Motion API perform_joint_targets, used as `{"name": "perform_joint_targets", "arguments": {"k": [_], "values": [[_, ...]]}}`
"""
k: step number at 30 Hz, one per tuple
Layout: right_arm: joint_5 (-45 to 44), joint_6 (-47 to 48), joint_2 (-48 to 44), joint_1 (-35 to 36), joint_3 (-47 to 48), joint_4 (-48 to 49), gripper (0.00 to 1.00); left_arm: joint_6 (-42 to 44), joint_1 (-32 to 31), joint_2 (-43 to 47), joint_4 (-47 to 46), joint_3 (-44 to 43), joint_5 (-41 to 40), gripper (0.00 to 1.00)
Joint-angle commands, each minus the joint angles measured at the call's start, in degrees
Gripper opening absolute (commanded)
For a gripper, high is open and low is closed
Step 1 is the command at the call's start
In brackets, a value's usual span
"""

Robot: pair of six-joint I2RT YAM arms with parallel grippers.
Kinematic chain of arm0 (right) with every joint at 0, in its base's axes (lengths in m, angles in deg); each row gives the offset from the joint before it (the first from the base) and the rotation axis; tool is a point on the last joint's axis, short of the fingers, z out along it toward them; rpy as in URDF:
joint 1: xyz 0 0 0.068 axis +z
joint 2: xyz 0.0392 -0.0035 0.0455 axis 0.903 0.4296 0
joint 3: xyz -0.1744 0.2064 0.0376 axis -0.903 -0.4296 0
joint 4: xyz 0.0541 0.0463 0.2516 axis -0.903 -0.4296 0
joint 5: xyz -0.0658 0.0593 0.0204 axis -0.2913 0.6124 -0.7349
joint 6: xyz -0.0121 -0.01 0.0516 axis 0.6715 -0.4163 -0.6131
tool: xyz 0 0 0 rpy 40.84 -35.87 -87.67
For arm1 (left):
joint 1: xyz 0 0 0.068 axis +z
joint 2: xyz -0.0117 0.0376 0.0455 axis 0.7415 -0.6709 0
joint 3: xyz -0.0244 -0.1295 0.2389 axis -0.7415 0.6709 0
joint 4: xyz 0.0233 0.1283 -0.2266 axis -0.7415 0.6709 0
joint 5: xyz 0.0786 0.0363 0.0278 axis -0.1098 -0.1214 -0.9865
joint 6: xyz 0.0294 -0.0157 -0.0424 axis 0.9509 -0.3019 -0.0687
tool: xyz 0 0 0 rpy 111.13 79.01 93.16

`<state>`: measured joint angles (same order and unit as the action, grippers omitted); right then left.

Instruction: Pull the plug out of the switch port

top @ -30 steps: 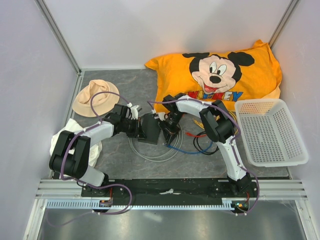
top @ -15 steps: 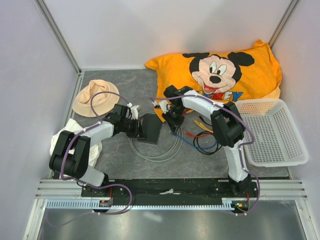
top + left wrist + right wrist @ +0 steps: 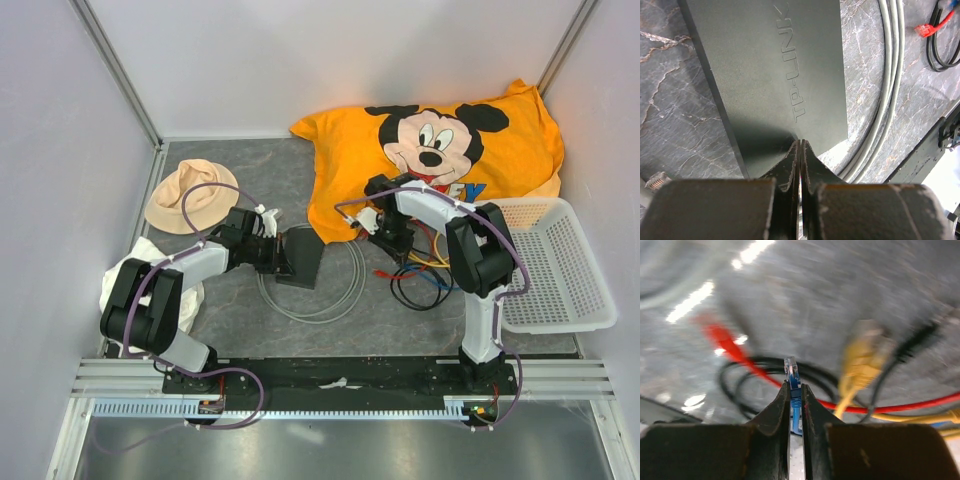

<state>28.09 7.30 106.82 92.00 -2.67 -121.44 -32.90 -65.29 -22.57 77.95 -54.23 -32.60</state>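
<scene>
The switch (image 3: 303, 258) is a flat dark grey box with TP-LINK lettering, lying on the mat; it fills the left wrist view (image 3: 775, 75). My left gripper (image 3: 283, 260) is shut, its fingertips (image 3: 800, 145) pressed together on the switch's near edge. My right gripper (image 3: 386, 238) is to the right of the switch and clear of it, over the loose cables. It is shut on a blue plug (image 3: 792, 377) whose clear tip sticks out beyond the fingers. The switch's sockets are hidden from view.
A grey cable coil (image 3: 335, 300) lies around and under the switch. Red (image 3: 725, 345), yellow (image 3: 865, 355) and black cables are tangled below the right gripper. An orange Mickey pillow (image 3: 450, 140) is at the back, a white mesh basket (image 3: 545, 265) on the right, and a hat (image 3: 190, 195) on the left.
My right gripper has moved right, away from the switch, taking the blue plug and its cable with it. The left gripper and the switch have stayed almost still.
</scene>
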Motion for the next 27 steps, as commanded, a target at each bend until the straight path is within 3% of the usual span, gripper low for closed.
{"name": "perform_joint_targets", "arguments": {"k": [1, 5, 6, 7, 9, 10, 13, 14, 16, 17, 22, 27], "values": [[-7.18, -1.25, 2.15, -3.88, 1.91, 2.19, 0.00, -0.53, -0.15, 0.80, -1.04, 0.10, -1.64, 0.02], [-2.97, -5.56, 3.12, -4.41, 8.22, 2.11, 0.00, 0.35, -0.15, 1.94, -0.60, 0.28, -1.64, 0.02], [-1.14, -6.36, 3.12, -4.33, 9.29, 2.19, 0.06, 0.44, -0.06, 2.29, -0.60, 0.19, -1.64, 0.02], [0.19, -6.98, 2.95, -4.33, 10.34, 2.46, 0.30, 0.62, -0.15, 2.56, -0.42, 0.19, -1.73, 0.01], [4.30, -8.30, 2.16, -4.41, 12.28, 3.07, 0.53, 1.14, -0.15, 3.08, -0.42, 0.01, -1.82, 0.02], [5.20, -8.82, 1.46, -4.41, 12.55, 4.90, 0.98, 1.49, -0.15, 3.43, 0.01, -0.16, -1.90, 0.04], [7.66, -10.50, -2.58, -4.41, 12.11, 9.91, 0.98, 3.69, -0.15, 4.40, 1.07, -1.74, -3.39, 0.40], [8.37, -11.02, -4.50, -4.50, 12.20, 11.24, 0.98, 5.09, -0.15, 5.01, 2.03, -2.35, -3.66, 0.57], [9.77, -13.39, -6.36, -4.41, 12.20, 15.79, 0.98, 7.11, -0.06, 5.98, 2.74, -4.29, -4.10, 0.76], [9.61, -14.70, -8.37, -4.33, 11.42, 17.65, 0.98, 7.82, 0.03, 6.77, 3.35, -4.99, -4.01, 0.97], [3.11, -25.42, -10.41, -3.63, 10.53, 23.55, 0.98, 12.03, 2.22, 8.09, 5.64, -10.26, -4.62, 0.99], [1.08, -26.49, -10.15, -2.75, 9.21, 23.20, 0.98, 13.27, 6.00, 8.71, 5.91, -13.96, -6.65, 0.99]]}}
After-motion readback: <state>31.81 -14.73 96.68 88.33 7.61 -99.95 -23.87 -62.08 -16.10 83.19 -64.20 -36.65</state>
